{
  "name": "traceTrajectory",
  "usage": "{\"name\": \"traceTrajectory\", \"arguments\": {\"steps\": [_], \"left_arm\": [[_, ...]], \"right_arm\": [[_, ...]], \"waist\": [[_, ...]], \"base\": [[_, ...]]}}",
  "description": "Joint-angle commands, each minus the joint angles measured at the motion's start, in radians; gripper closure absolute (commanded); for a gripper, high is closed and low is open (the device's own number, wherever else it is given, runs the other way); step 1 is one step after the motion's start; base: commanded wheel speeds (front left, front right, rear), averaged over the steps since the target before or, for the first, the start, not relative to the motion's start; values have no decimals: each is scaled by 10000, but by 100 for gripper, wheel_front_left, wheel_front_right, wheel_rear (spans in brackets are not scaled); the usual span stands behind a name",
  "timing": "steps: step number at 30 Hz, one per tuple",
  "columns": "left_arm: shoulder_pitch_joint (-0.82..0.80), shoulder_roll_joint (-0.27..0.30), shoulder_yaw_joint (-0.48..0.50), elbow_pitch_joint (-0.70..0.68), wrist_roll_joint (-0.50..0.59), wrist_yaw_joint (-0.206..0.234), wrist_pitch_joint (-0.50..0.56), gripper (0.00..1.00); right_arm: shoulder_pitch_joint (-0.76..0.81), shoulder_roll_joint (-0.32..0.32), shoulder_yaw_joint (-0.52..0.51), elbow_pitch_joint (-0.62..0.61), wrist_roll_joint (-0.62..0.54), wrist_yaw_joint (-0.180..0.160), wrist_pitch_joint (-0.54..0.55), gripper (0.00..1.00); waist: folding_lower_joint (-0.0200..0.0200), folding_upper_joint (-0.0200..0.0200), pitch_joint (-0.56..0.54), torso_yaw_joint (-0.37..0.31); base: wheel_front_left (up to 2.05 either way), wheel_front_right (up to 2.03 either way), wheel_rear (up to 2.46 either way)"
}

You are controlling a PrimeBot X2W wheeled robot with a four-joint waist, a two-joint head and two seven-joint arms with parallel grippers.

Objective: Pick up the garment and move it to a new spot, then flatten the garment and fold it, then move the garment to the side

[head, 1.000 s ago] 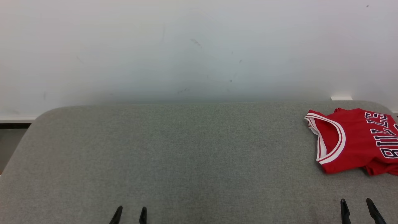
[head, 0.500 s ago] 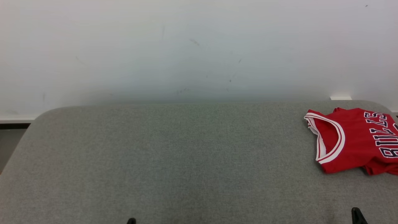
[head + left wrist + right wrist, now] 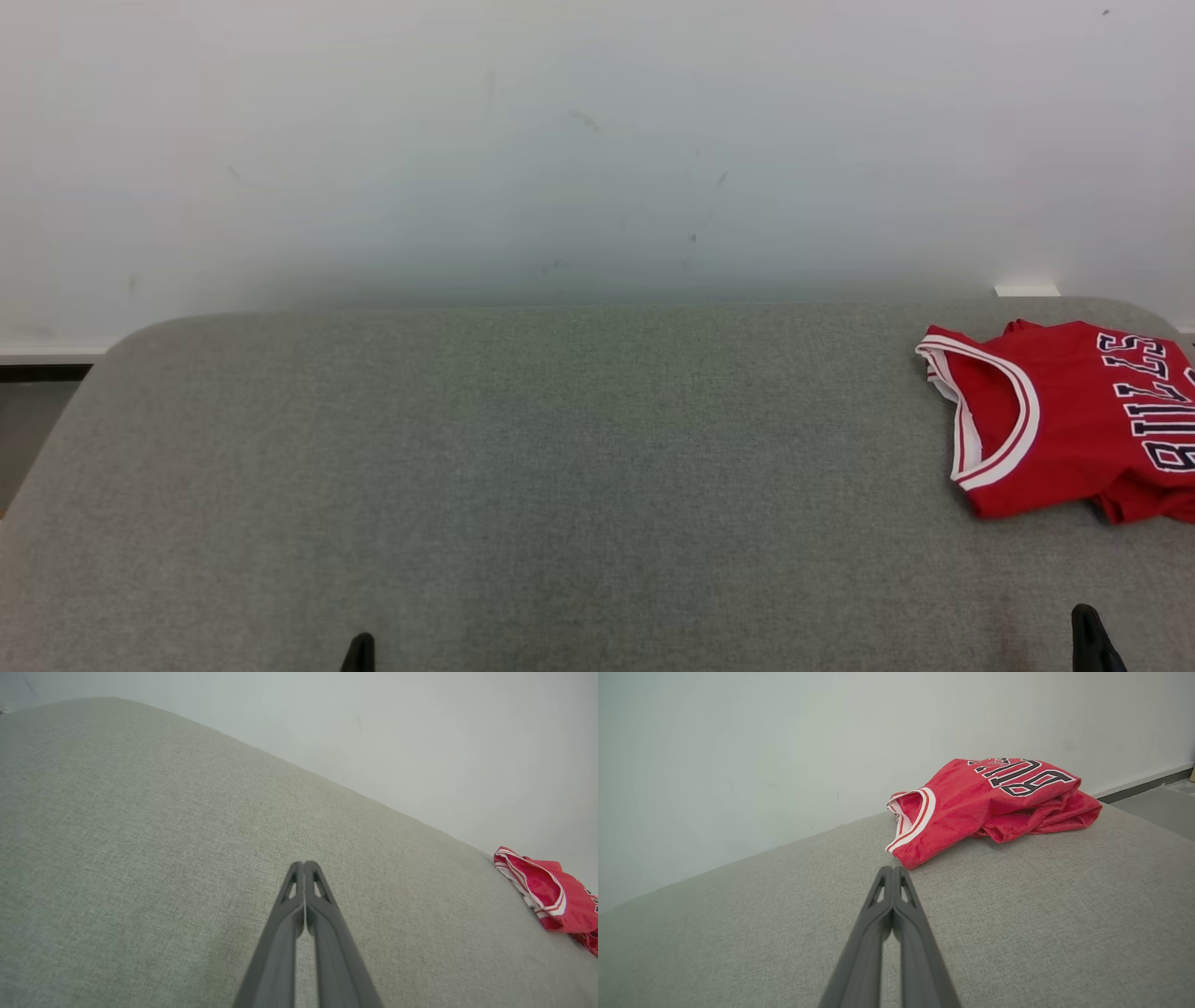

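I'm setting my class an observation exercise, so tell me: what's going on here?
A two-armed robot faces a grey padded surface. A red jersey lies loosely folded at its far right, by the wall, with nothing touching it. The left gripper and right gripper are both shut and empty, over bare surface near the robot; the right one points toward the jersey.
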Motion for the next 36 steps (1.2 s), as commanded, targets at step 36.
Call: {"name": "traceTrajectory", "arguments": {"steps": [36], "left_arm": [[-1321, 296, 713, 178, -5872, -585, 1204, 100]], "right_arm": [[-1269, -141, 14, 101, 5554, -10, 1334, 100]], "waist": [[0, 0, 186, 86]], "base": [[0, 0, 0]]}}
